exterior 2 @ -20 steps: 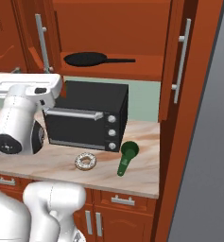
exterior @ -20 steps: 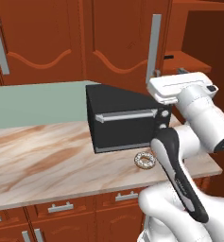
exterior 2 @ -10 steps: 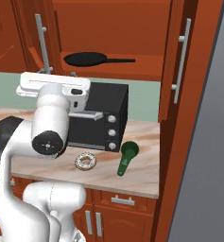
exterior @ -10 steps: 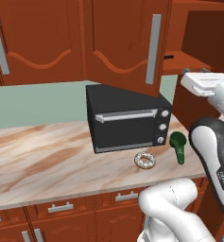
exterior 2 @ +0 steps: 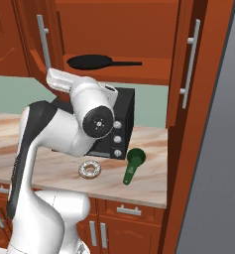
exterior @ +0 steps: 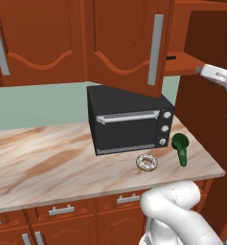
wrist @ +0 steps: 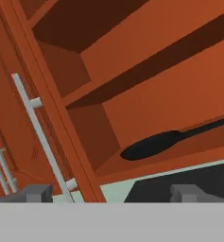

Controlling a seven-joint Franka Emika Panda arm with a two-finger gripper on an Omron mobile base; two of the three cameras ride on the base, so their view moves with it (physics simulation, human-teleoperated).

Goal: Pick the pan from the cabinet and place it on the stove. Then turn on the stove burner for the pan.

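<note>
A black toaster oven [exterior: 128, 124] sits on the marble-patterned counter [exterior: 38, 162], against the pale green backsplash [exterior: 33, 103] — silver bar handle across its door, 3 small knobs down its right side. In front of it lies a sprinkled donut [exterior: 147, 162]; just to the right, a green scoop [exterior: 181, 148] — apart from both. Below run low drawers [exterior: 62, 210] with short silver handles.

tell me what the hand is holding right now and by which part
Nothing is held. The hand is open and empty, and the pan lies on the cabinet shelf, apart from it.
</note>
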